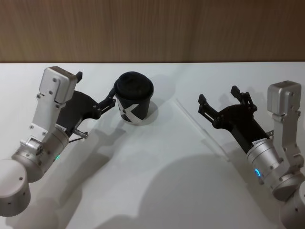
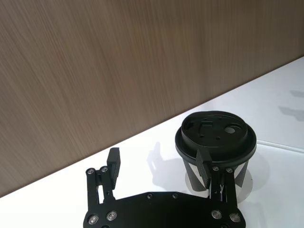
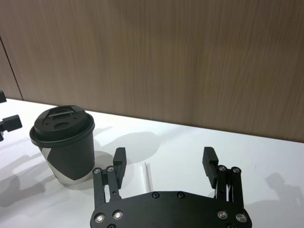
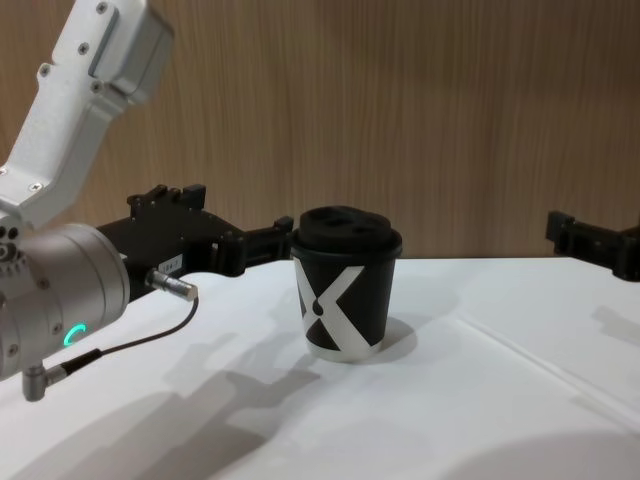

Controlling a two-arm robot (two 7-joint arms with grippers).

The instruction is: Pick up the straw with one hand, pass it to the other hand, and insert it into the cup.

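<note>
My right gripper (image 1: 218, 95) hangs open right of the cup (image 1: 134, 102), the straw (image 1: 190, 115) lying flat between them. It's so thin my grab could skid it away, and my open left gripper (image 1: 95, 87), crowding the cup, might tip it.

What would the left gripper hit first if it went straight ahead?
Likely the cup: one finger of the open left gripper lines up with its side, though depth is unclear.

left pincer (image 1: 95, 88) just beside cup (image 1: 134, 98); table (image 1: 157, 162) open toward straw (image 1: 200, 127)
</note>
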